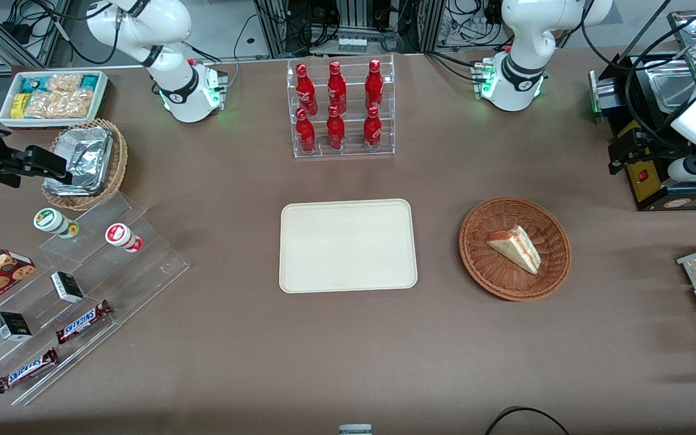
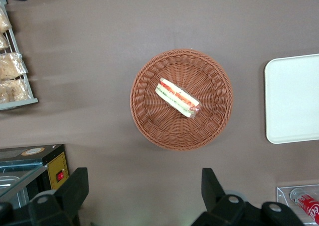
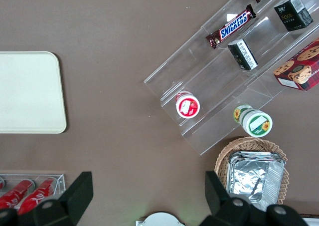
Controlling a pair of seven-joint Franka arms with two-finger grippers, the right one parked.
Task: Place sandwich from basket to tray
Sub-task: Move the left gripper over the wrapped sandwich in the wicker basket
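On the brown table I had 1 round woven wicker basket [image 1: 515, 248] w/ 1 triangular sandwich [image 1: 516, 248] lying in it, white bread, red & green layers, clear wrap. Beside it, apart, sat 1 flat cream plastic tray [image 1: 348, 245], rounded corners, nothing on it. My gripper [image 2: 144, 188] hung above the table near the basket, fingers spread wide, holding nothing.

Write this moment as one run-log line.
gripper: open, above table, clear of basket | sandwich: in basket | tray: bare | step: not begun
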